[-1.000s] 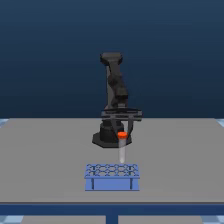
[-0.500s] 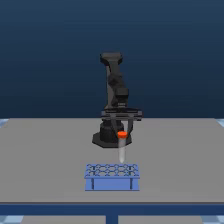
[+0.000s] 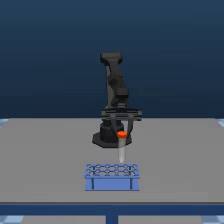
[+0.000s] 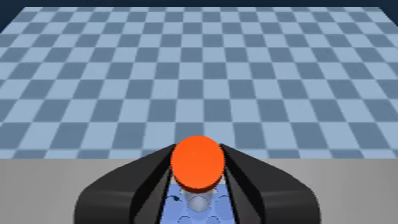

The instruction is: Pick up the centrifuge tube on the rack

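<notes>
Grey tabletop [image 3: 45, 150] under a dark blue backdrop; checkered floor beyond the table edge in the wrist view.

Gripper [image 3: 122, 131]: closed on the centrifuge tube [image 3: 121, 148], with the two dark fingers [image 4: 133, 185] pressed against either side of the orange-red cap [image 4: 197, 163]. Tube hangs upright below the jaws. In the exterior view its lower end sits just above the rack [image 3: 111, 177], at the far row of holes; whether the tip is fully clear of the hole or a little inside cannot be told at this resolution.

Arm [image 3: 116, 85] stands behind the rack, base [image 3: 107, 139] on the table, wrist bar level over the tube.

Handling, as judgement: tube looks light, stiff, smooth-walled plastic, so likely slippery on the body. Best hold is at or just under the cap, where the wider rim gives the fingers a shoulder to bear on. The present grip appears to be there. A straight vertical lift would keep the tip from catching the hole's edge.

Hard to make out: translucent body fades against the grey table. Rack holes blur into a pattern; count not readable. In the wrist view the cap and fingers hide nearly all of the tube body and most of the rack [image 4: 182, 210], of which only a blue strip shows. Fingertip contact itself is not visible.
</notes>
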